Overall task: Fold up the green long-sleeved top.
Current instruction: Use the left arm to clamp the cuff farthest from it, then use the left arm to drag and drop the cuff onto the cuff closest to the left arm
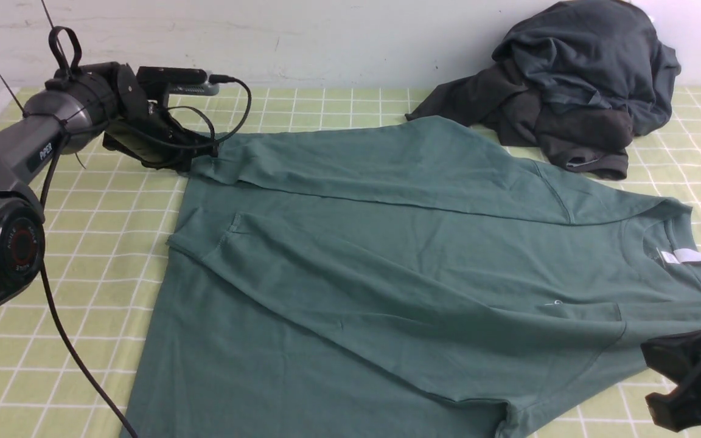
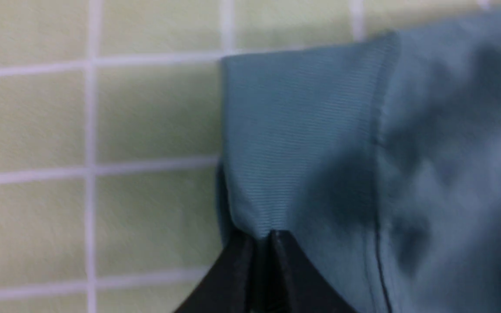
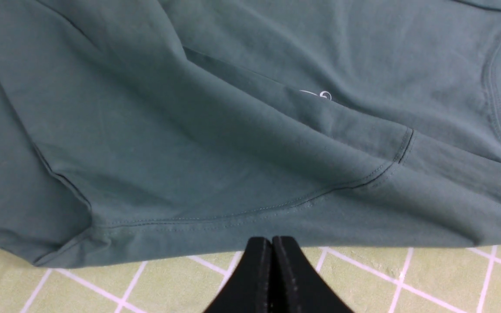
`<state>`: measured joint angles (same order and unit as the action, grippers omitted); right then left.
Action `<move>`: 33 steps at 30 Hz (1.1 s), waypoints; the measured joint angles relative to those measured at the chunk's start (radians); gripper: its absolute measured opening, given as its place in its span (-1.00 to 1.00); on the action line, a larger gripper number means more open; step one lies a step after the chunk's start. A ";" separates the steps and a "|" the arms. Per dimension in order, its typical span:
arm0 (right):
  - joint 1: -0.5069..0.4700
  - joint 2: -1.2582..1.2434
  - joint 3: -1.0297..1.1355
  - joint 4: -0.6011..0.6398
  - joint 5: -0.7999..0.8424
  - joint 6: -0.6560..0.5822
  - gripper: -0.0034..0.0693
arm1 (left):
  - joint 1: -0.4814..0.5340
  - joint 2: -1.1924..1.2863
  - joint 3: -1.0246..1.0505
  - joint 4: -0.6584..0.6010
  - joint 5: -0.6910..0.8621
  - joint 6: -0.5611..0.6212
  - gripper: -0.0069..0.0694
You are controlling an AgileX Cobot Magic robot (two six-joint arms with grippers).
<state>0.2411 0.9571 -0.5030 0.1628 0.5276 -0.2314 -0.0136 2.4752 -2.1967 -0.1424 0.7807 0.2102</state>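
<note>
The green long-sleeved top [image 1: 387, 255] lies spread on the tabletop [image 1: 101, 255].
The left claw [image 2: 270, 238], upper left, clamps its cuff [image 2: 302, 130]; the right claw [image 3: 271, 244], lower right, is closed beside it.

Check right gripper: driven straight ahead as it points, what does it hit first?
The green long-sleeved top. The shut right gripper sits right at the edge facing it. Height above the fabric is unclear, so it might slide over the cloth instead of pushing into it.

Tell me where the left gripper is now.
Front view: the left gripper is at the back left, at the green top's far-left corner. The left wrist view shows it shut on the ribbed cuff, over the checked cloth.
</note>
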 joint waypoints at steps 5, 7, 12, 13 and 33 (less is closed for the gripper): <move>0.000 0.000 0.000 0.003 0.000 0.000 -0.94 | -0.029 -0.121 -0.060 -0.001 0.267 0.053 -0.78; 0.000 0.000 0.000 0.003 0.000 0.000 -0.94 | -0.039 -0.187 -0.083 -0.003 0.386 0.055 -0.78; 0.000 -0.002 -0.001 0.004 0.010 0.000 -0.94 | -0.053 -0.315 -0.050 -0.004 0.446 0.045 -0.78; 0.000 -0.010 -0.001 0.004 0.019 -0.006 -0.94 | -0.056 -0.363 0.002 -0.004 0.451 0.041 -0.78; 0.000 -0.195 -0.001 0.089 0.091 -0.131 -0.94 | -0.147 -0.602 0.757 0.142 0.427 -0.068 -0.38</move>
<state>0.2411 0.7618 -0.5039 0.2521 0.6185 -0.3625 -0.1602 1.8730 -1.4395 0.0000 1.2081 0.1418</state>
